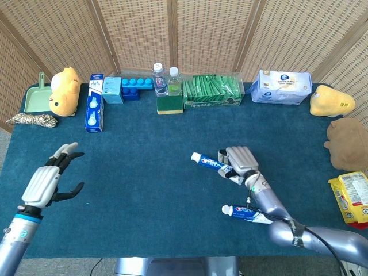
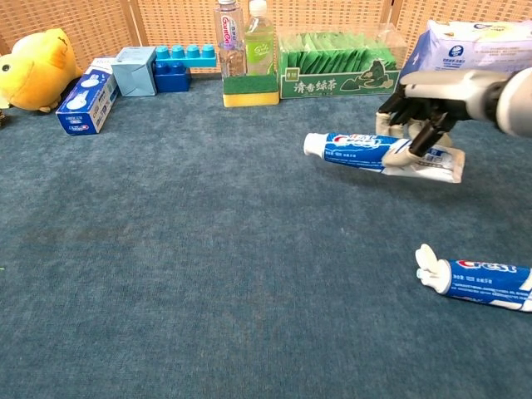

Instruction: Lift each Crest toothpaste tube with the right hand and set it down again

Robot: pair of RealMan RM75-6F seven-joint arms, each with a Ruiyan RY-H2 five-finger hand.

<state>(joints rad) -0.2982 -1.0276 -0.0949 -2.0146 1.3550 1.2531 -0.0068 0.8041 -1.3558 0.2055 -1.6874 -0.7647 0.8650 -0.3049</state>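
My right hand (image 1: pixel 240 161) (image 2: pixel 418 118) grips a blue-and-white Crest toothpaste tube (image 1: pixel 210 163) (image 2: pixel 366 152) and holds it above the blue cloth, white cap pointing left, tail end tilted slightly down to the right. A second Crest tube (image 1: pixel 243 213) (image 2: pixel 478 278) lies flat near the table's front edge, below my right forearm, cap to the left. My left hand (image 1: pixel 49 179) hovers open over the left side of the table, fingers spread, holding nothing; the chest view does not show it.
Along the back stand a yellow plush (image 1: pixel 64 90), a blue light-bulb box (image 1: pixel 94 110), blue blocks (image 1: pixel 131 87), two bottles (image 1: pixel 165 79) behind a sponge, a green packet box (image 1: pixel 211 91) and a wipes pack (image 1: pixel 281 87). Plush toys (image 1: pixel 331 101) and a snack bag (image 1: pixel 352 196) sit at the right edge.
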